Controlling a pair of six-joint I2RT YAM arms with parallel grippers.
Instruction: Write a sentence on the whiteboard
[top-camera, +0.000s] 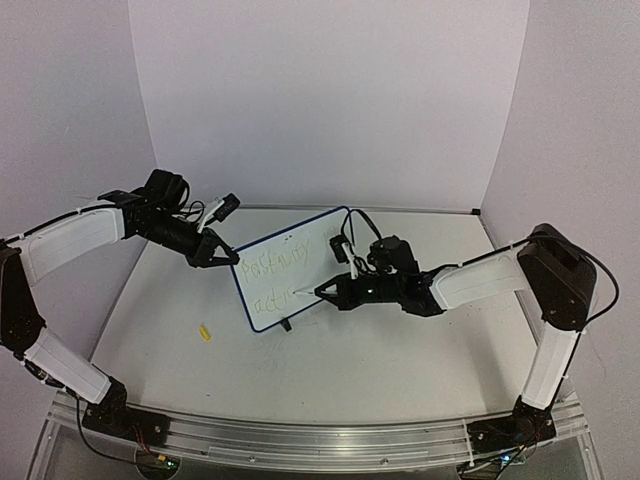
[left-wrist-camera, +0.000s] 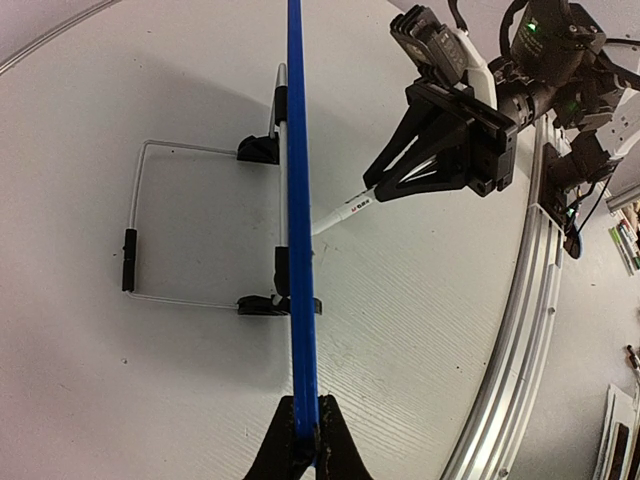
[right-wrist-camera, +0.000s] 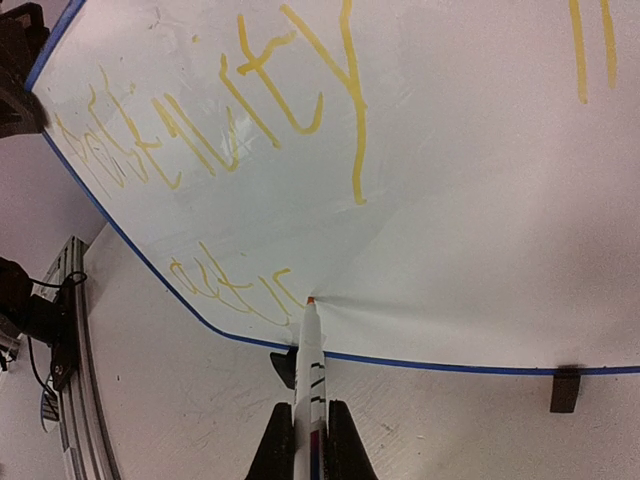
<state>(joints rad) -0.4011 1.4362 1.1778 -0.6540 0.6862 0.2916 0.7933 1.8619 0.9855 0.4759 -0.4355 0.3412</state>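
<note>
- Whiteboard (top-camera: 290, 268): blue-framed, standing upright on the table (top-camera: 420, 350) near its middle, between the two arms. Its written face is turned toward the right arm. The left wrist view shows it edge-on (left-wrist-camera: 297, 180), as a thin blue line.
- Support: a bent wire prop (left-wrist-camera: 128, 258) reaches out behind the board and lies on the table. Two small black feet sit under the lower frame edge.
- Sentence (top-camera: 272, 268): two lines of thin yellow scrawl, a longer one above and a short one below. The right wrist view shows the strokes large (right-wrist-camera: 250, 100), yet the letters are hard to read with certainty.
- Left jaws: closed tight on the frame at the board's left edge. The two dark fingertips (left-wrist-camera: 283, 450) pinch the blue rim at the bottom of the left wrist view.
- Right jaws: closed narrow around the barrel of a white marker (top-camera: 306, 292), which points from the jaws toward the board.
- Marker tip: touching the white surface at the end of the lower line of writing, just above the bottom frame edge; the barrel (right-wrist-camera: 311, 360) runs back between the fingers.
- Cap (top-camera: 204, 332): a small yellow piece lying on the table, left of the board and apart from it.
</note>
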